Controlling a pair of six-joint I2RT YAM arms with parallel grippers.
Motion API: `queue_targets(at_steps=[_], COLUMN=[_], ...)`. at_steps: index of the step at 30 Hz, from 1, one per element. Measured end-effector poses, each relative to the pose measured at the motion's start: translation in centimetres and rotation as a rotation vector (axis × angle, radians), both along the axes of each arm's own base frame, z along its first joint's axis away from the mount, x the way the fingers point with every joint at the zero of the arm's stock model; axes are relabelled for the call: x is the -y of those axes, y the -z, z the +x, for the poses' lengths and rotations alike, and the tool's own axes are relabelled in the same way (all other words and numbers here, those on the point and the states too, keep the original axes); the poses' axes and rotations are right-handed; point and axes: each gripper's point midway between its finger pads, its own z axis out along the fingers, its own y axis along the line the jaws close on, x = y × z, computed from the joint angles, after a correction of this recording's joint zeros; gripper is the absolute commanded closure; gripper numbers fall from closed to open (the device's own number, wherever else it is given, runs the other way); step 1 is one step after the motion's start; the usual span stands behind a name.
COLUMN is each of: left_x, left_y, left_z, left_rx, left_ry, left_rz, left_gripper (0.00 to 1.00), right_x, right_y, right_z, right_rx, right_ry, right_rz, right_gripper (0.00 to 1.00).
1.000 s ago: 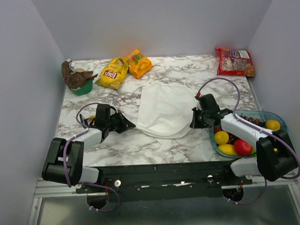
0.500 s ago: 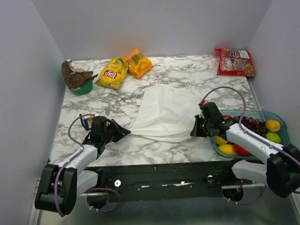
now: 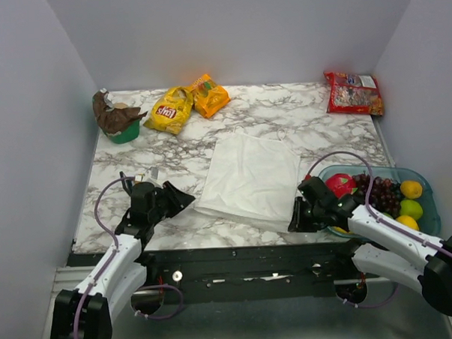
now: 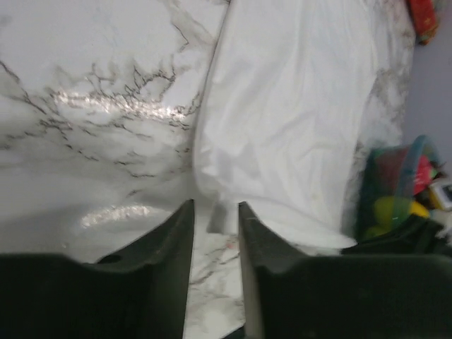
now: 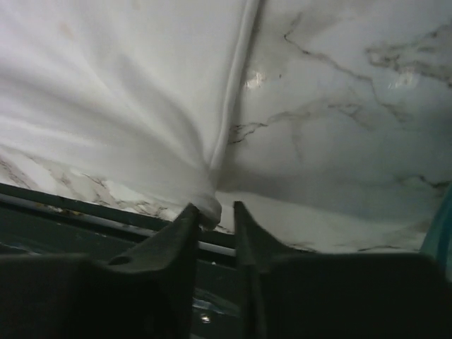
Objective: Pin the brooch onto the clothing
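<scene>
**Status:** early stage; pinning not begun.

**Cloth** (image 3: pixel 249 176): lies flat on the table (image 3: pixel 337 134), spread between the two grippers.

**Right gripper** (image 5: pixel 212 210): fingers (image 5: pixel 176 236) are close together and opening at the cloth's near right corner. Folds run into the tips, but the fabric appears to be slack.

**Left gripper** (image 4: pixel 214 212): fingers (image 4: pixel 173 240) stand a narrow gap apart. The cloth's near left corner sits at the mouth of that gap. I cannot tell whether it is gripped or merely lying there.

**Brooch** (image 3: pixel 140 176): probably the small yellowish speck on the table just behind the left gripper, away from its tips. It is too small to confirm. Nothing of the kind shows between either pair of fingers, nor on the cloth.

**Judgement:** the cloth is laid out and being let go at one corner at least, which is preparation only. Outstanding steps are to finish freeing a gripper, pick up the brooch, carry it to the cloth and fasten it. The main part of the task lies ahead.
</scene>
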Motion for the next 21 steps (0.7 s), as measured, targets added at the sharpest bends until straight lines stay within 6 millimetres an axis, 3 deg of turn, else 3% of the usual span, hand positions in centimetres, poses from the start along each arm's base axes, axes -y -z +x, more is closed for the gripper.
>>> queue_targets(at_steps=[1, 4, 6, 10, 13, 17, 21], left_x=[-0.1, -0.4, -0.6, -0.9, -0.9, -0.5, 1.2], left_y=[-0.1, -0.5, -1.3, -4.7, -6.6, -6.0, -4.2], left_z=[-0.2, -0.8, -1.0, -0.5, 0.2, 1.3, 1.4], left_rx=[-0.003, -0.005, 0.011, 0.094, 0.142, 0.108, 0.04], left_ry=[-0.001, -0.016, -0.022, -0.027, -0.011, 0.022, 0.098], left_rz=[0.0, 0.0, 0.009, 0.025, 0.045, 0.084, 0.107], left_gripper=[0.18, 0.1, 0.1, 0.15, 0.2, 0.22, 0.26], right_x=[0.1, 0.4, 0.5, 0.0, -0.5, -1.1, -1.8], right_y=[-0.1, -0.9, -2.3, -5.8, -7.0, -6.2, -5.0], right_z=[-0.3, -1.1, -1.2, -0.1, 0.7, 1.6, 2.9], right_rx=[-0.003, 0.004, 0.031, 0.118, 0.154, 0.142, 0.142], right_ry=[0.001, 0.001, 0.002, 0.004, -0.007, -0.034, -0.056], right_rz=[-0.001, -0.003, 0.011, 0.064, 0.078, 0.045, 0.012], right_gripper=[0.44, 0.34, 0.34, 0.34, 0.34, 0.35, 0.35])
